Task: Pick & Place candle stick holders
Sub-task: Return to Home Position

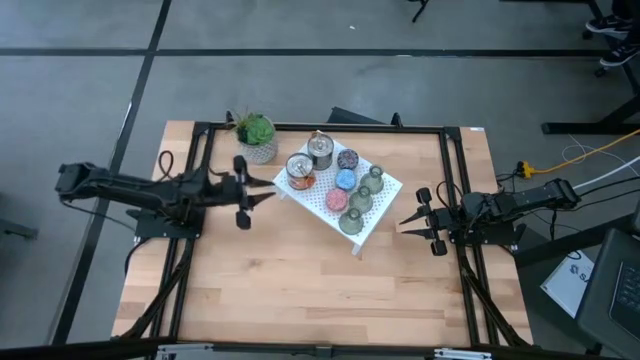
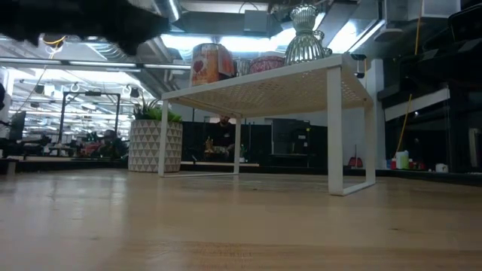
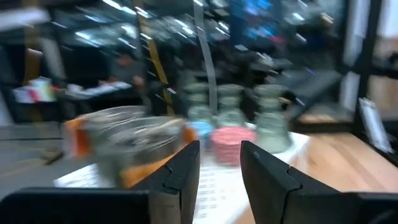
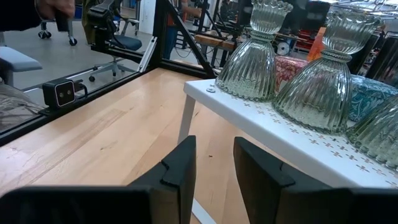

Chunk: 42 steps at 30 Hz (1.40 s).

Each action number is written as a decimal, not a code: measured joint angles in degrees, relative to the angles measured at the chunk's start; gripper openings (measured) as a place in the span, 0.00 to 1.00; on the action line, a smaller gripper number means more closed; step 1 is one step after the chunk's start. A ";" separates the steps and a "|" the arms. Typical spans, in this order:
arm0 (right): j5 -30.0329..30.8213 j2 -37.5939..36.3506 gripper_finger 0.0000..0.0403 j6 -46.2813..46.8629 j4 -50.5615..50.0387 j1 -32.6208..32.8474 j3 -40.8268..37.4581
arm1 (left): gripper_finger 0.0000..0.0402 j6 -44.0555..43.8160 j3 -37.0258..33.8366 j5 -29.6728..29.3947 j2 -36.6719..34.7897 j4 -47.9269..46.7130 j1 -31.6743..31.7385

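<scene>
Candle stick holders (image 1: 346, 181) upright on white stand (image 1: 320, 205), axes vertical; left pincer (image 3: 219, 152), right pincer (image 4: 214, 149) narrow, empty.

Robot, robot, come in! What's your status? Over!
Left hand open, empty. Right hand open, empty. All three holders up on white stand. Nothing blocking.

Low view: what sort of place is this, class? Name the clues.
Probably a robotics lab or workshop: left arm and right arm at a wooden table, workbenches under strip lights behind, an office chair.
</scene>
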 joint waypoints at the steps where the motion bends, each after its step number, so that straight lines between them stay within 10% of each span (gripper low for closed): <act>1: 0.00 -0.01 0.28 0.00 0.00 0.00 0.00 | 0.28 -0.10 -2.50 -2.15 -0.70 3.58 0.00; 10: 0.00 -0.01 0.28 0.02 0.00 0.00 0.01 | 0.28 -3.20 -14.35 -16.69 -2.90 15.37 0.02; 23: -1.98 -0.02 0.28 11.49 3.21 0.00 0.00 | 0.28 -0.11 -17.18 2.29 -9.74 11.73 5.66; 42: -10.45 -0.02 0.28 22.54 5.44 0.02 0.00 | 0.28 -6.23 -17.18 9.11 -25.21 -22.07 11.02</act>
